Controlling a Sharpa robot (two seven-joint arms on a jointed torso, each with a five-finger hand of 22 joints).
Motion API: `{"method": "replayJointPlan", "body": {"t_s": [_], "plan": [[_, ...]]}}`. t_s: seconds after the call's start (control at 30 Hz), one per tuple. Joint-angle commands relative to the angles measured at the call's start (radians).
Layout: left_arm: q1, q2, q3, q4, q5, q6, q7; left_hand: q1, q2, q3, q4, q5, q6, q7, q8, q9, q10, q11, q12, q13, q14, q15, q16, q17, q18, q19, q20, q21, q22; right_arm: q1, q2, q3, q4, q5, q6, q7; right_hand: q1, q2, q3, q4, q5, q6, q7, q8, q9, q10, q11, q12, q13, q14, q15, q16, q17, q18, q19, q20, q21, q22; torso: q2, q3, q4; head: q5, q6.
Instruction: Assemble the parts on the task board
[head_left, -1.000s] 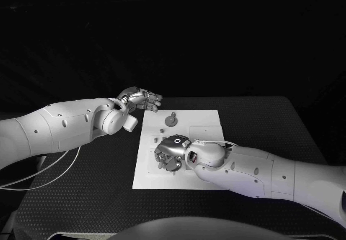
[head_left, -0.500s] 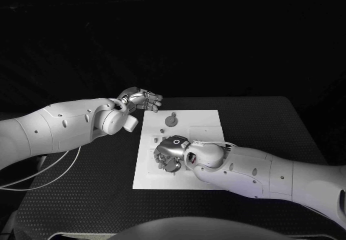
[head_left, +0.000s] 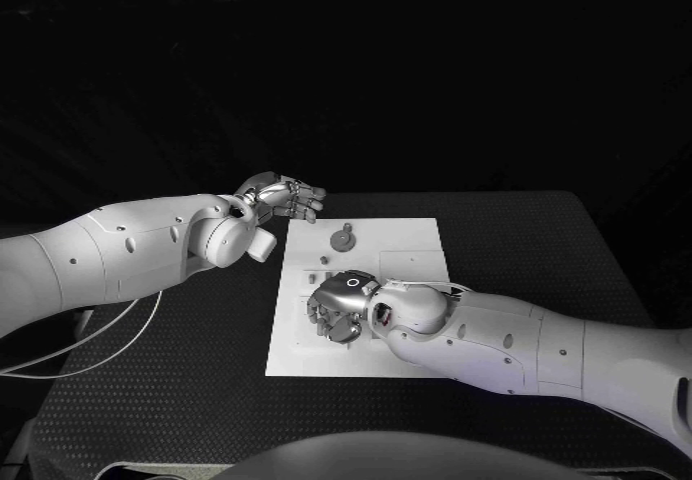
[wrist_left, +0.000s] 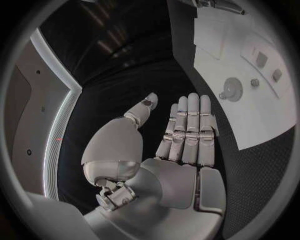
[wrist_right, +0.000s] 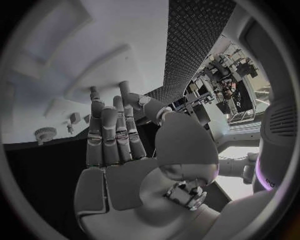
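The white task board (head_left: 389, 250) lies in the middle of the black table. A round grey part with a small tab (head_left: 342, 240) lies at its far end, and small parts (head_left: 325, 262) sit just nearer. My right hand (head_left: 339, 310) hovers over the board's left middle; in the right wrist view its fingers (wrist_right: 112, 125) are curled with the thumb beside them and nothing between them. That view also has the board (wrist_right: 75, 40) and a round toothed part (wrist_right: 44, 133). My left hand (head_left: 284, 197) is off the board's far left corner, flat and holding nothing (wrist_left: 184, 135).
The black textured table (head_left: 173, 380) stretches all round the board. In the left wrist view the board (wrist_left: 250, 115) carries the round part (wrist_left: 233, 90) and three small pieces (wrist_left: 261, 60). A loose cable (head_left: 101, 350) hangs below my left arm.
My right hand has shifted slightly to the left over the board. The left hand has not moved.
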Motion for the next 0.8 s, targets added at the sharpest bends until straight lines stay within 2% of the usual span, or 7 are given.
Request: {"method": "replayJointPlan", "body": {"t_s": [0.03,0.23,0.33,0.57,0.8], "plan": [[0.001,0.001,0.001,0.002,0.005,0.014,0.006,-0.007,0.0,-0.001,0.003,-0.002,-0.005,-0.001,-0.003,0.0,-0.007,0.001,-0.001,-0.001,-0.004,0.004,-0.005,-0.001,0.01,-0.006,-0.002,0.001,-0.001,-0.003,0.001,-0.002,0.0,0.033,0.015,0.012,-0.023,-0.019,-0.021,0.0,0.0,-0.03,0.013,-0.017,-0.014,-0.029,0.013,-0.022,-0.011,-0.005,0.015,0.002,0.003,0.014,-0.011,0.003,0.004,0.022,0.0,0.0006,-0.0007,0.001,-0.001],[0.001,0.002,0.001,0.001,0.005,0.015,0.006,-0.007,-0.001,-0.001,0.003,-0.002,-0.005,-0.001,-0.003,0.0,-0.007,0.001,-0.001,-0.001,-0.004,0.004,-0.005,-0.001,0.01,-0.006,-0.002,0.001,-0.002,-0.003,-0.001,-0.003,0.0,0.048,0.003,0.019,-0.051,-0.041,-0.077,0.002,-0.001,-0.087,0.034,-0.045,-0.027,-0.088,0.041,-0.062,-0.033,-0.024,0.041,0.0,0.004,0.014,-0.029,0.01,-0.001,0.022,0.0,0.0006,-0.0007,0.001,-0.001],[0.001,0.001,0.001,0.0,0.005,0.015,0.006,-0.008,-0.001,-0.002,0.004,-0.002,-0.005,-0.001,-0.003,0.0,-0.008,0.001,-0.001,-0.001,-0.005,0.005,-0.005,-0.001,0.01,-0.006,-0.002,0.001,-0.002,-0.003,-0.004,-0.003,0.0,0.051,-0.011,0.02,-0.056,-0.046,-0.101,0.001,0.0,-0.11,0.032,-0.054,-0.032,-0.107,0.05,-0.075,-0.044,-0.035,0.05,-0.001,0.005,0.014,-0.039,0.013,-0.004,0.021,0.0,0.0011,-0.0008,0.001,-0.002],[0.001,0.0,0.001,0.0,0.005,0.014,0.005,-0.008,-0.001,-0.002,0.004,-0.002,-0.006,0.0,-0.003,0.0,-0.008,0.001,-0.001,-0.002,-0.005,0.005,-0.006,-0.001,0.01,-0.006,-0.001,0.001,-0.002,-0.003,-0.011,-0.003,0.002,0.06,-0.036,0.022,-0.055,-0.048,-0.109,0.004,0.0,-0.117,0.033,-0.055,-0.034,-0.11,0.053,-0.078,-0.049,-0.038,0.053,0.001,0.006,0.014,-0.042,0.015,-0.005,0.021,0.0,0.0009,-0.0008,0.001,-0.003],[0.001,0.0,0.001,-0.002,0.005,0.017,0.005,-0.008,-0.001,-0.002,0.004,-0.002,-0.006,0.0,-0.003,0.0,-0.008,0.001,-0.001,-0.002,-0.005,0.005,-0.006,-0.001,0.01,-0.007,-0.001,0.001,-0.002,-0.002,-0.05,-0.002,0.034,0.089,-0.106,0.026,-0.034,-0.042,-0.11,0.0,0.002,-0.109,0.027,-0.047,-0.032,-0.104,0.05,-0.076,-0.054,-0.036,0.051,0.007,0.008,0.014,-0.038,0.013,0.001,0.023,0.0,0.0009,0.0002,-0.001,-0.001]]}}
